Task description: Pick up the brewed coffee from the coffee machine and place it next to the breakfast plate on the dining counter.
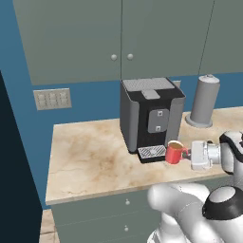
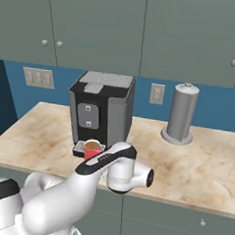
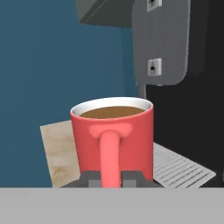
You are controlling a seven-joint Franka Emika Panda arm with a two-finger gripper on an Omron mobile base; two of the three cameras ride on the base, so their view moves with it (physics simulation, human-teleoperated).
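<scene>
Grasp step in hand: gripper [image 3: 111, 178] clenched on the handle of the brewed coffee [image 3: 113, 135], mug beside the drip tray at the coffee machine [image 1: 151, 116] near the worktop's [image 1: 90, 156] front edge; next, lifting level, avoiding spills.

A beige marbled countertop [image 1: 90, 156] is backed by a blue wall [image 1: 90, 102]. Above it, grey-green cabinets [image 1: 114, 33] (small round knobs) are hung. Left of the countertop's middle, a switch plate [image 1: 52, 98] is mounted; below it, drawers [image 1: 109, 216] are fitted.
</scene>
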